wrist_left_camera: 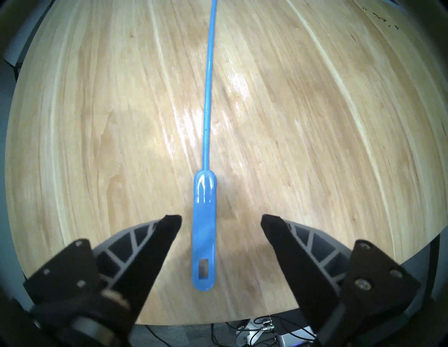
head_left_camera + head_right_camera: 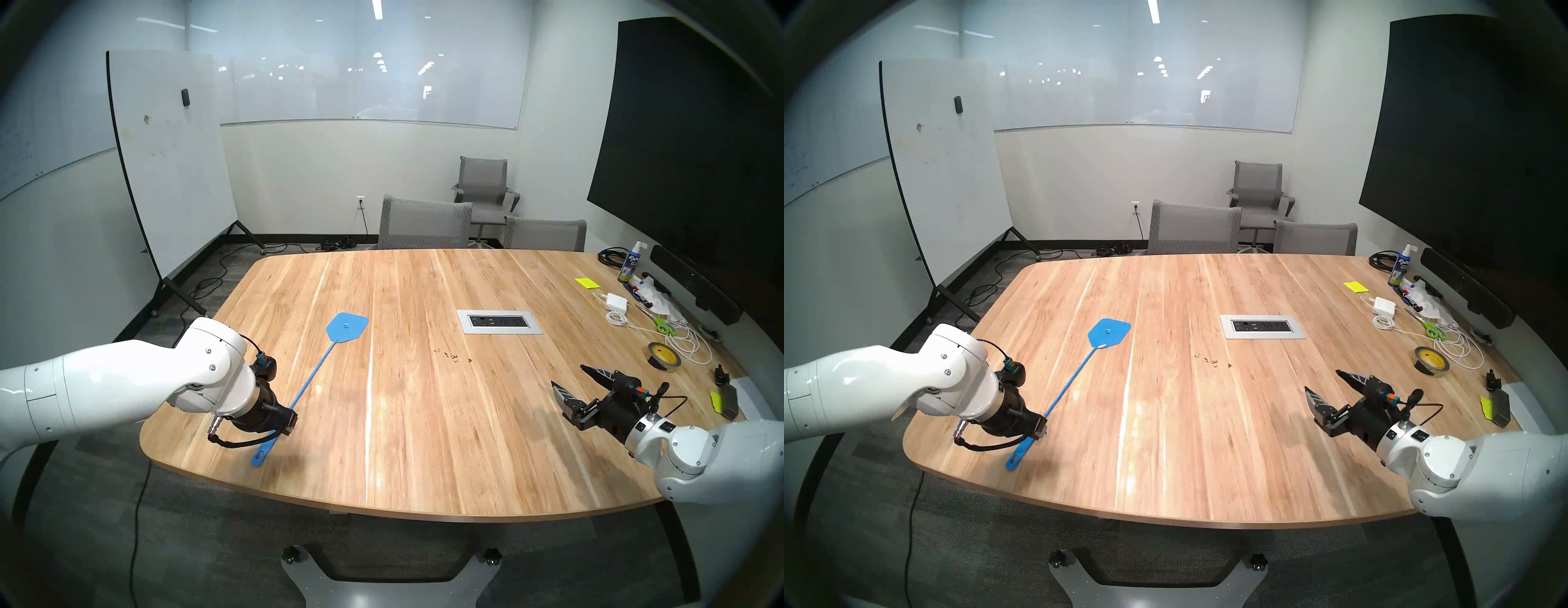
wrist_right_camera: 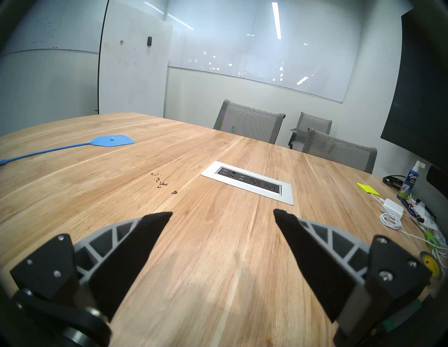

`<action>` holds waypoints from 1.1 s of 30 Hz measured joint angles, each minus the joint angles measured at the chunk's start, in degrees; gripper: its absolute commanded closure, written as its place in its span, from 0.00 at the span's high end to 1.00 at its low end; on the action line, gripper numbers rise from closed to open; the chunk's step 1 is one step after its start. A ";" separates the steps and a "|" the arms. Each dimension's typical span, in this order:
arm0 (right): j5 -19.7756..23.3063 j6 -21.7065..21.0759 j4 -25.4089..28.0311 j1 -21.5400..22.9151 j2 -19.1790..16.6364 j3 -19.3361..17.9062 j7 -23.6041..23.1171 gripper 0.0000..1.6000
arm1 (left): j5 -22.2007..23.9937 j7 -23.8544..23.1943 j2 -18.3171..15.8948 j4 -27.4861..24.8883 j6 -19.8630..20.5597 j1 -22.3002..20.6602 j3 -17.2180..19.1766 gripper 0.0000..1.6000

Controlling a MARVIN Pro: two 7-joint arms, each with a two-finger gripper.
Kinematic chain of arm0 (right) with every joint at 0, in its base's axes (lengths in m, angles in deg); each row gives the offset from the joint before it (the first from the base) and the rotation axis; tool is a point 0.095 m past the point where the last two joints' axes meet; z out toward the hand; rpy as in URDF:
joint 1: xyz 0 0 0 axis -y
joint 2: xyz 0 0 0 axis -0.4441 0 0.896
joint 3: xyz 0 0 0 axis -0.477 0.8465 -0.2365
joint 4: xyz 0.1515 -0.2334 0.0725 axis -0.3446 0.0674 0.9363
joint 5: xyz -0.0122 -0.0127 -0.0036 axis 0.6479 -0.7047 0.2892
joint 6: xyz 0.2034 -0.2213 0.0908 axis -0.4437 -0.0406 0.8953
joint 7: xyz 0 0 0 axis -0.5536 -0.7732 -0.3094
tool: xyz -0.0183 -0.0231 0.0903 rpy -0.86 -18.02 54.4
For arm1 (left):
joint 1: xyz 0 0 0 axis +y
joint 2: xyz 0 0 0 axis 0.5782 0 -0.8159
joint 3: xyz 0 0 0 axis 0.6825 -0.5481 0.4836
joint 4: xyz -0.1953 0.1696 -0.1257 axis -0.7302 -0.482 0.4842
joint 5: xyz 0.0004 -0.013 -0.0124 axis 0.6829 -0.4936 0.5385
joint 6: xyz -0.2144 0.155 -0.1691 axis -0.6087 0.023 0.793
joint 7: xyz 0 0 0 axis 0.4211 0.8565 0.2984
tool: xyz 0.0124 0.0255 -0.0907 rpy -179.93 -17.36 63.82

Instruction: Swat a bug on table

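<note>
Left end effector (image 1: 221,221), lower left of the head view: fingers apart, straddling the grip of the blue plastic fly swatter (image 2: 314,373), not touching it. Swatter lies flat on the light wood-plank desk (image 2: 424,424), head up toward frame centre. Bug (image 2: 452,353): scatter of tiny dark crumbs at mid-frame, right of the swatter head, just below-left of the silver rectangular power outlet panel (image 2: 499,322). Right end effector (image 3: 223,214), lower right: fingers apart, empty, hanging above the desk.

"EXPO" on blue spray bottle (image 3: 410,181); nothing else legible.
</note>
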 measured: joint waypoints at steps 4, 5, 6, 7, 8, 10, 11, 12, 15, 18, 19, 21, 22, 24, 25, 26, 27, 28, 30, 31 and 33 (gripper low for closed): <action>0.00 0.00 0.00 0.00 0.00 0.00 0.00 1.00 | 0.17 -1.12 -1.48 -2.70 -0.34 -0.05 0.21 0.81; 0.00 0.00 0.00 0.00 0.00 0.00 0.00 1.00 | 0.14 -1.34 -1.88 -3.48 -0.47 -0.05 0.22 0.83; 0.00 0.00 0.00 0.00 0.00 0.00 0.00 1.00 | -0.11 -1.62 -2.40 -4.51 -0.76 -0.01 0.22 0.87; 0.00 0.00 -0.01 0.00 0.00 0.00 0.00 1.00 | -0.47 -1.86 -2.85 -5.41 -1.06 0.07 0.17 0.87; 0.00 0.00 -0.01 0.00 0.00 0.00 0.00 1.00 | -0.84 -2.10 -3.31 -6.31 -1.35 0.14 0.13 0.89; 0.00 0.00 -0.01 0.00 0.00 0.00 0.00 1.00 | -2.08 -2.45 -4.24 -7.98 -2.33 0.58 -0.14 1.00; 0.00 0.00 -0.01 0.00 0.00 0.00 0.00 1.00 | -2.83 -2.55 -4.65 -8.73 -3.06 0.85 -0.34 1.00; 0.00 0.00 -0.01 0.00 0.00 0.00 0.01 1.00 | -3.91 -2.73 -5.17 -9.62 -4.08 1.25 -0.71 1.00; 0.00 0.00 -0.01 0.00 0.00 0.00 0.02 1.00 | -7.62 -3.38 -6.55 -11.53 -7.49 2.79 -2.20 1.00; 0.00 0.00 -0.01 0.00 0.00 0.00 0.02 1.00 | -11.51 -3.93 -7.41 -12.27 -10.34 4.28 -3.49 1.00; 0.00 0.00 -0.01 0.00 0.00 0.00 0.02 1.00 | -12.35 -4.11 -7.54 -12.32 -10.98 4.58 -3.74 1.00; 0.00 0.00 -0.01 0.00 0.00 0.00 0.02 1.00 | -15.56 -5.06 -7.99 -12.37 -13.17 5.72 -4.46 1.00; 0.00 0.00 -0.01 0.00 0.00 0.00 0.02 1.00 | -16.41 -5.43 -8.09 -12.36 -13.78 5.99 -4.61 1.00; 0.00 0.00 -0.01 0.00 0.00 0.00 0.02 1.00 | -18.67 -6.49 -8.33 -12.24 -15.41 6.68 -4.98 1.00; 0.00 0.00 -0.01 0.00 0.00 0.00 0.02 1.00 | -19.97 -7.27 -8.46 -12.05 -16.36 7.08 -5.14 1.00; 0.00 0.00 -0.01 -0.01 0.00 0.00 0.02 1.00 | -21.18 -8.01 -8.57 -11.79 -17.30 7.45 -5.23 1.00; 0.00 0.00 -0.01 -0.02 0.00 0.00 0.02 1.00 | -23.37 -9.42 -8.80 -11.15 -19.10 8.06 -5.26 1.00; 0.00 0.00 -0.01 -0.02 0.00 0.00 0.02 1.00 | -24.10 -9.98 -8.91 -10.93 -19.76 8.26 -5.26 1.00; 0.00 0.00 -0.01 -0.02 0.00 0.00 0.02 1.00 | -26.74 -12.19 -9.38 -10.39 -22.12 8.93 -5.12 1.00; 0.00 0.00 -0.01 -0.02 0.00 0.00 0.02 1.00 | -27.69 -12.99 -9.58 -10.25 -22.99 9.17 -5.05 1.00; 0.00 0.00 -0.01 -0.02 0.00 0.00 0.02 1.00 | -29.89 -14.88 -10.09 -10.14 -25.15 9.77 -4.93 1.00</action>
